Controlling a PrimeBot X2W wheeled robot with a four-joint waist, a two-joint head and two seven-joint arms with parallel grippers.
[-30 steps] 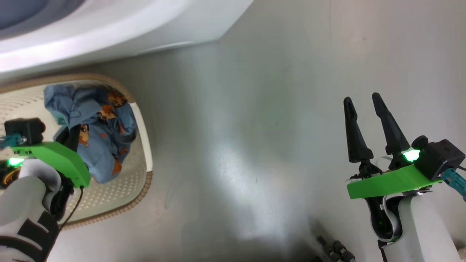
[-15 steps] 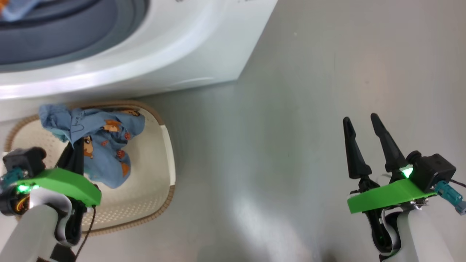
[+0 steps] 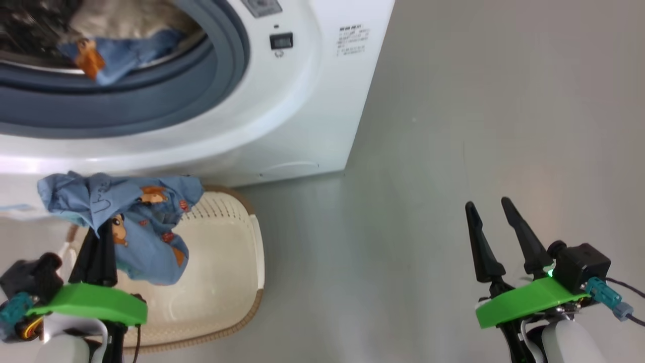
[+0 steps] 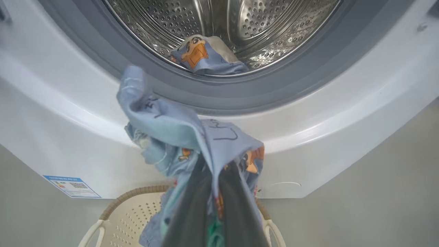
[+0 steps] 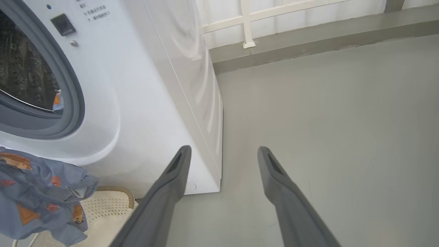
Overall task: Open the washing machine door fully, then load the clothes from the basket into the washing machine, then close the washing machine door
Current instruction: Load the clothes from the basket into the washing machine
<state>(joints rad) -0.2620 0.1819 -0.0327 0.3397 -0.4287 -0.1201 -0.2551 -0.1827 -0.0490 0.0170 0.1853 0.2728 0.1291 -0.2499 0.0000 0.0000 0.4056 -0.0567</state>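
Note:
My left gripper [image 3: 101, 232] is shut on a light-blue garment [image 3: 131, 222] printed with orange figures, held up above the cream basket [image 3: 227, 282]. In the left wrist view the garment [image 4: 178, 137] drapes over my fingers in front of the washing machine [image 3: 302, 101]. Another blue garment [image 4: 202, 56] with an orange patch lies in the steel drum [image 4: 260, 20], also seen in the head view as a blue heap [image 3: 116, 53]. The basket bottom looks bare. My right gripper [image 3: 491, 212] is open over the floor at the right. The door is out of view.
Grey floor [image 3: 453, 126] stretches right of the machine. A blue label sticker [image 4: 72, 186] sits low on the machine front. A wall base with white framing [image 5: 274, 31] runs behind the machine in the right wrist view.
The head view has tilted up, bringing the drum opening into view. My left gripper has lifted the garment out of the basket toward the machine. The right gripper has risen a little.

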